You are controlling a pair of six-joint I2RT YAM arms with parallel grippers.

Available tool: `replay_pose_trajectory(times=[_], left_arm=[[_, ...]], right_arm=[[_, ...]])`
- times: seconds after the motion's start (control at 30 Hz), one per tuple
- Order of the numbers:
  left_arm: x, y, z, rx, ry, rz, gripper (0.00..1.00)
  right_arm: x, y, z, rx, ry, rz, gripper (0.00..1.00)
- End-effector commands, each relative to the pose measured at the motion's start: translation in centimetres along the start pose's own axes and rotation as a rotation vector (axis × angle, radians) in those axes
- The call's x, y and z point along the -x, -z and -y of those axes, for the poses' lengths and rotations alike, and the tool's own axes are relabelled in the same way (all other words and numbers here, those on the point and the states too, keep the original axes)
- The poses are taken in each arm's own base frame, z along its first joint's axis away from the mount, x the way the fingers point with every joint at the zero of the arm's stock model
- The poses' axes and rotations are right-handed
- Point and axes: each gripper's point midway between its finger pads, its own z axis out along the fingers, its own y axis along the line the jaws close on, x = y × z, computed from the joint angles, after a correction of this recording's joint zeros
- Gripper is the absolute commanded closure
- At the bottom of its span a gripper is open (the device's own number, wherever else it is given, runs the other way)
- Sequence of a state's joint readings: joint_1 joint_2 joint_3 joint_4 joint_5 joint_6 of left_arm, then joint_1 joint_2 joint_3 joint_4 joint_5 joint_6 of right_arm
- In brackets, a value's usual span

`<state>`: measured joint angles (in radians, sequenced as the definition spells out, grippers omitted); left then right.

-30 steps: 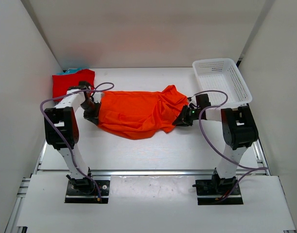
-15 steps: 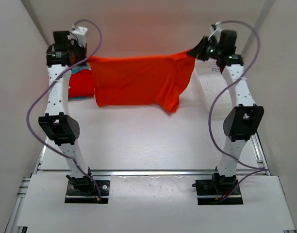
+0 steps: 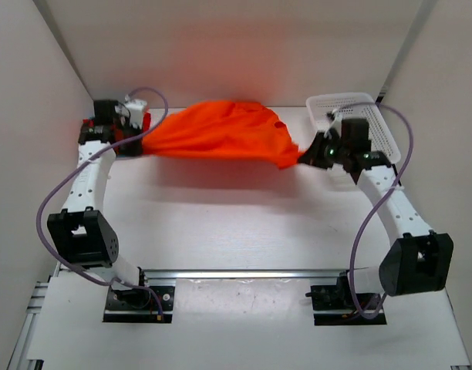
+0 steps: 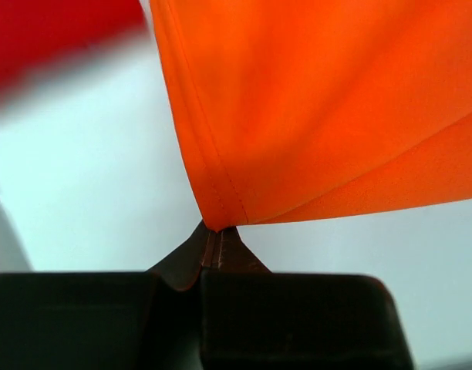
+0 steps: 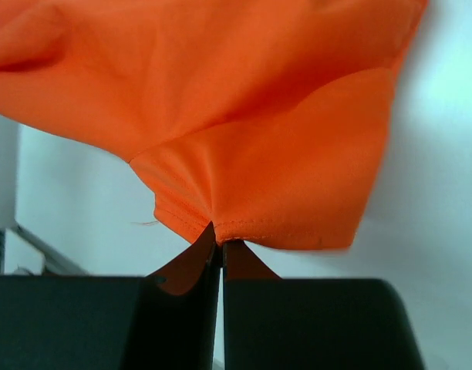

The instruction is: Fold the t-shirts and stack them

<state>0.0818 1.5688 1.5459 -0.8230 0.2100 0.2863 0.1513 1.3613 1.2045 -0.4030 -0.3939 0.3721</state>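
Note:
An orange t-shirt [image 3: 220, 132] hangs stretched between both arms over the far part of the table. My left gripper [image 3: 143, 137] is shut on its left hemmed corner [image 4: 217, 216], the jaws pinched tight. On the other side my right gripper [image 3: 304, 156] is shut on a stitched hem [image 5: 220, 231] at the shirt's right end. The cloth billows toward the back and bunches in folds. A red t-shirt [image 4: 43, 31] lies behind the left arm, mostly hidden; only a red sliver [image 3: 146, 120] shows from above. No teal-blue shirt is visible.
A white mesh basket [image 3: 338, 103] stands at the far right, partly covered by the right arm. White walls close in on the left, back and right. An aluminium rail [image 3: 244, 274] runs along the table's near edge by the arm bases.
Both arms lifted the orange shirt high off the table, spread it wide, then brought it down toward the far side. The shirt now billows toward the back between the grippers.

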Motion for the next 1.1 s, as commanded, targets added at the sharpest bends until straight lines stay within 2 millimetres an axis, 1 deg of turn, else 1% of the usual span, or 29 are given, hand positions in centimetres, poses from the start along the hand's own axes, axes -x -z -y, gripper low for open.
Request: replay_pose_trajectory(times=[0.0,0.03,0.07,0.1,0.13,0.17,0.2,0.23,0.27,0.3,0.4,0.5,0.53,0.63,0.7,0.8,0.83,0.87,0.9,0.93,0.97,1.0,1.03,1.07], left_arm=[[-8.3,1.0,0.0,0.042,-0.030,-0.213,1.00],[-10.1,1.4,0.5,0.033,-0.028,-0.262,1.00],[-13.4,1.2,1.3,0.013,-0.033,-0.352,1.00],[-16.7,1.1,1.9,-0.002,-0.026,-0.439,1.00],[-18.1,1.3,2.2,-0.010,-0.021,-0.475,1.00],[-20.6,1.3,2.8,-0.023,-0.020,-0.534,1.00],[-22.7,1.4,3.2,-0.027,-0.015,-0.585,1.00],[-24.4,1.6,3.6,-0.032,-0.011,-0.624,1.00],[-25.0,1.7,3.8,-0.030,-0.013,-0.638,1.00],[-26.1,1.9,4.3,-0.041,-0.015,-0.669,1.00],[-27.7,2.4,4.5,-0.044,0.009,-0.705,1.00],[-27.2,2.6,4.0,-0.033,0.028,-0.697,1.00],[-27.6,2.6,4.1,-0.039,0.027,-0.711,1.00],[-27.3,2.7,3.7,-0.020,0.016,-0.713,1.00],[-27.5,2.7,3.8,-0.024,0.021,-0.729,1.00],[-26.7,2.2,3.5,-0.022,0.020,-0.721,1.00],[-25.8,1.6,3.3,-0.025,0.020,-0.706,1.00],[-24.1,1.0,2.8,-0.013,0.031,-0.674,1.00],[-21.3,-0.4,2.4,-0.022,0.042,-0.629,1.00],[-20.4,-1.8,2.3,-0.038,0.037,-0.658,1.00],[-14.3,-2.8,0.9,-0.020,0.045,-0.526,1.00],[-13.4,-4.2,0.8,-0.044,0.066,-0.567,1.00],[-7.5,-5.3,-0.4,-0.048,0.092,-0.463,1.00],[-0.2,-4.3,-2.3,-0.008,0.080,-0.274,1.00]], right_arm=[[-7.4,1.2,1.9,-0.094,-0.016,-0.152,1.00],[-10.3,1.4,2.3,-0.102,-0.027,-0.207,1.00],[-13.1,1.6,2.8,-0.108,-0.059,-0.262,1.00],[-14.8,1.9,2.9,-0.098,-0.081,-0.302,1.00],[-16.7,2.0,3.0,-0.088,-0.104,-0.337,1.00],[-18.6,2.2,3.5,-0.096,-0.118,-0.374,1.00],[-19.0,2.1,3.7,-0.094,-0.110,-0.383,1.00],[-20.1,2.2,4.2,-0.115,-0.109,-0.405,1.00],[-20.5,2.2,4.6,-0.117,-0.095,-0.417,1.00],[-21.1,2.3,4.7,-0.114,-0.117,-0.439,1.00],[-21.7,2.1,5.0,-0.110,-0.093,-0.482,1.00],[-22.1,1.8,4.5,-0.093,-0.058,-0.513,1.00],[-21.9,1.6,4.3,-0.080,-0.046,-0.510,1.00],[-21.2,1.2,4.1,-0.063,-0.052,-0.502,1.00],[-21.0,1.0,4.2,-0.059,-0.047,-0.502,1.00],[-19.9,0.4,4.5,-0.062,-0.039,-0.480,1.00],[-18.8,-0.1,4.3,-0.052,-0.043,-0.455,1.00],[-17.7,-0.7,4.3,-0.039,-0.038,-0.422,1.00],[-15.5,-1.8,4.4,-0.034,-0.039,-0.375,1.00],[-11.3,-3.0,4.3,-0.026,-0.031,-0.302,1.00],[-8.6,-3.5,4.7,-0.027,-0.027,-0.255,1.00],[-3.4,-4.5,4.3,-0.032,0.015,-0.186,1.00],[2.7,-5.2,3.7,-0.036,0.069,-0.088,1.00],[5.4,-4.8,4.0,-0.069,0.070,-0.055,1.00]])
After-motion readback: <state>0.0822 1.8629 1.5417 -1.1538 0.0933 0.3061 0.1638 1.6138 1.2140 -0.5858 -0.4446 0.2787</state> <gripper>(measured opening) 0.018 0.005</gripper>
